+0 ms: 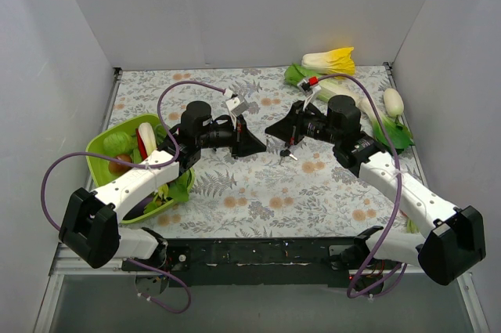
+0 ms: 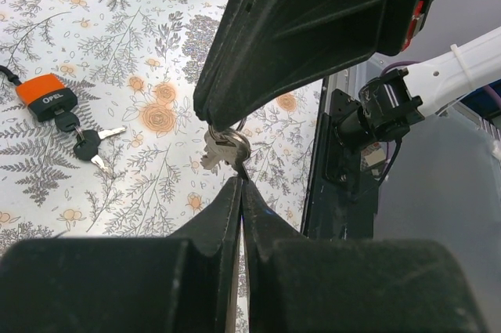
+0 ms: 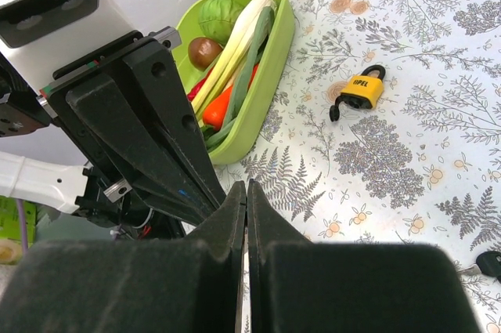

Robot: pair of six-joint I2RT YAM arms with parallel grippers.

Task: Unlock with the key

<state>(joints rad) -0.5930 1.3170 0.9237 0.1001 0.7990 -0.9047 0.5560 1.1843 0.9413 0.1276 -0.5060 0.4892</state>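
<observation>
My left gripper (image 2: 240,176) is shut, and a small bunch of silver keys on a ring (image 2: 225,147) hangs just beyond its tips, above the table. My right gripper (image 3: 246,186) is shut and holds the key ring at its tips. Its tip hangs just above the bunch in the left wrist view (image 2: 210,114). In the top view the two grippers (image 1: 263,150) (image 1: 268,130) meet tip to tip at the table's middle. An orange padlock (image 2: 45,95) with black-headed keys (image 2: 86,145) lies on the table. A yellow padlock (image 3: 361,92) with a black shackle lies beside the basket.
A green basket (image 1: 100,145) of vegetables stands at the left, under my left arm. Loose vegetables (image 1: 333,61) lie at the back right. The black front rail (image 1: 258,253) runs along the near edge. White walls enclose the table.
</observation>
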